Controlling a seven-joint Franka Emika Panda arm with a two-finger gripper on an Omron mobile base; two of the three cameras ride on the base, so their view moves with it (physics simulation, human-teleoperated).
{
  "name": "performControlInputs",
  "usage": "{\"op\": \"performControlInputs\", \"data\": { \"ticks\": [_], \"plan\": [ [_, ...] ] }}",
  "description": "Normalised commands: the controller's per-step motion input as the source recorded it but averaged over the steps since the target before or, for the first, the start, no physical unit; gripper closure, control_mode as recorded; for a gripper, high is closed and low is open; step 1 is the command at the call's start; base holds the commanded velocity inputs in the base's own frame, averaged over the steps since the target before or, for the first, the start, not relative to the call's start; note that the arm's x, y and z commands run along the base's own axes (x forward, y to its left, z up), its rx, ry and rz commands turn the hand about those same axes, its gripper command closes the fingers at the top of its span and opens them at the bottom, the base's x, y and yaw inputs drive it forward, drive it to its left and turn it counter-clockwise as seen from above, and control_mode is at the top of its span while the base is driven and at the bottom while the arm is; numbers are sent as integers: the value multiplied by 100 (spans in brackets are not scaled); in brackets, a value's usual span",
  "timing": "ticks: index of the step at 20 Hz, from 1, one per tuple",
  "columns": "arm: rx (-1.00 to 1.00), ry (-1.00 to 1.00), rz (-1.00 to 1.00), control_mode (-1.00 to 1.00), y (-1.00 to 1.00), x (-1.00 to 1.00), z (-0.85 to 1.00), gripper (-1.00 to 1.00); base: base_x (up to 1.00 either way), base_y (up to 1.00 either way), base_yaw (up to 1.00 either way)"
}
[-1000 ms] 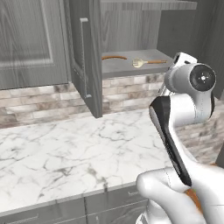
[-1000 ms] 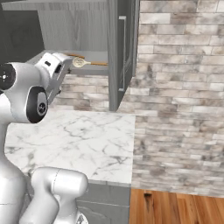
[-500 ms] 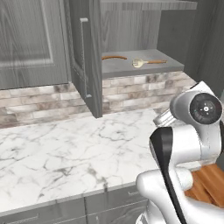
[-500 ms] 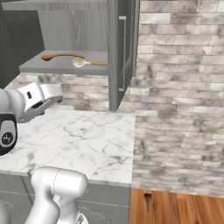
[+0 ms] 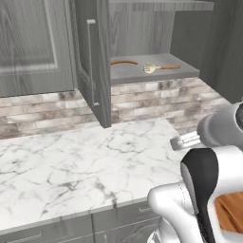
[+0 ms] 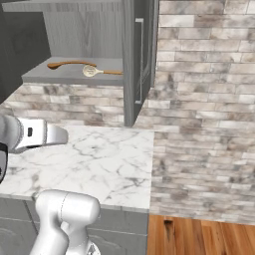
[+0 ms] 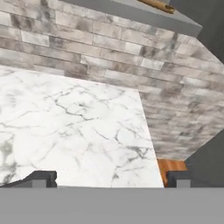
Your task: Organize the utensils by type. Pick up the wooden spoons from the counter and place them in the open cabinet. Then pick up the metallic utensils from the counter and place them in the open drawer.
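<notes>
Two wooden spoons lie on the shelf of the open cabinet (image 5: 156, 75): a curved one (image 5: 123, 62) and one with a pale flat head (image 5: 161, 68). From the right base view they are the curved spoon (image 6: 69, 63) and the pale-headed spoon (image 6: 99, 71). An orange handle (image 7: 157, 5) shows at the top of the hand view. My gripper (image 7: 111, 180) is open and empty, its tips wide apart, high over the white marble counter (image 5: 71, 156). It hangs at about shelf height, back from the shelf (image 6: 60, 74). The metallic utensils and the open drawer are out of view.
The cabinet's grey door (image 5: 95, 61) stands open, edge-on toward me over the counter. A brick backsplash (image 6: 199, 74) runs behind. The counter ends at its right edge (image 6: 149, 169), with wooden floor (image 6: 199, 234) beyond. A closed upper cabinet (image 5: 33, 42) is to the left.
The arm has drawn back from the shelf, still high above the counter. Both wooden spoons stay lying on the cabinet shelf.
</notes>
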Motion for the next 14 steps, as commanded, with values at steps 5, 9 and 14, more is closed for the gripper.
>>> {"op": "performControlInputs", "data": {
  "ticks": [5, 9, 14],
  "plan": [
    [21, 4, -6, -100, 2, -35, -34, -100, 0, 0, 0],
    [-2, 2, 0, -100, 1, 0, -6, -100, 0, 0, 0],
    [0, 0, 0, -100, 0, 0, 0, -100, 0, 0, 0]
  ]
}}
